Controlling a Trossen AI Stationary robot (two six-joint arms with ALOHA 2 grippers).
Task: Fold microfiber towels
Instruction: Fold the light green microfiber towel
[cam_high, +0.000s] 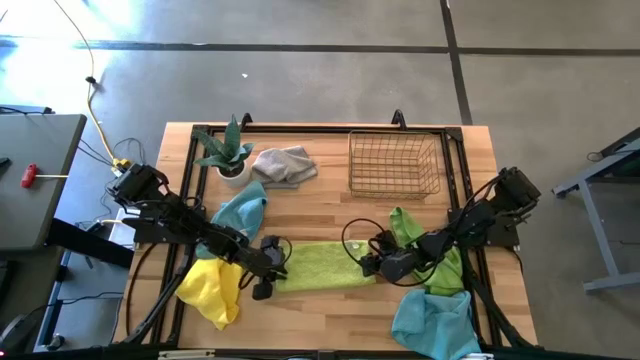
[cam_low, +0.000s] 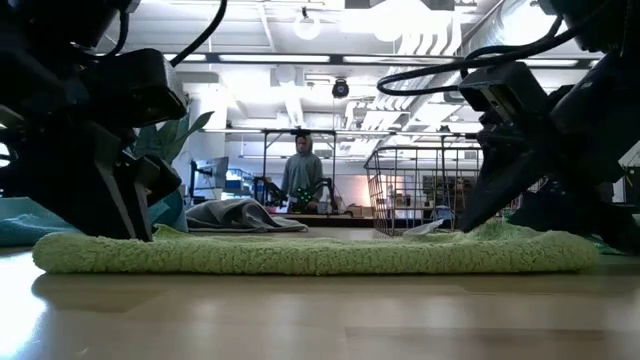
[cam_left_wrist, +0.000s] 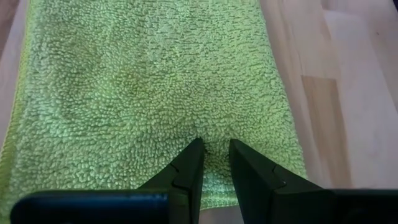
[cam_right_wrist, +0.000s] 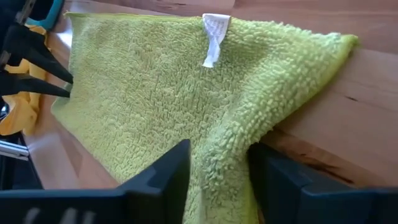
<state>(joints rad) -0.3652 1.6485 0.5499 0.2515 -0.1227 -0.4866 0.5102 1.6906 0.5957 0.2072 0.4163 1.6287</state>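
Lime green microfiber towel (cam_high: 322, 266) lies flat on the wooden table (cam_high: 320, 325), stretched between the two tools at the table's near middle. The step in hand looks like the start of a fold: each tool is at one end of this towel. The left tool (cam_high: 266, 272) sits at the towel's left end, its fingers nearly together just above the cloth near the hem, pinching nothing. The right tool (cam_high: 383, 266) is at the towel's right end, where its fingers straddle a raised corner of cloth, the white care tag (cam_right_wrist: 213, 31) showing just beyond; they appear to be closing on it, and I cannot tell whether the grip is firm yet. The next move probably calls for the right end to be lifted and carried leftward over the towel.

Beside the towel's left end lie a yellow towel (cam_high: 213, 290) and a light blue towel (cam_high: 241, 210); beside its right end, a second lime green towel (cam_high: 428, 245) and another light blue towel (cam_high: 434, 320). Farther off sit a grey towel (cam_high: 283, 164), a potted plant (cam_high: 226, 152) and a wire basket (cam_high: 394, 165). None lies across the towel itself.
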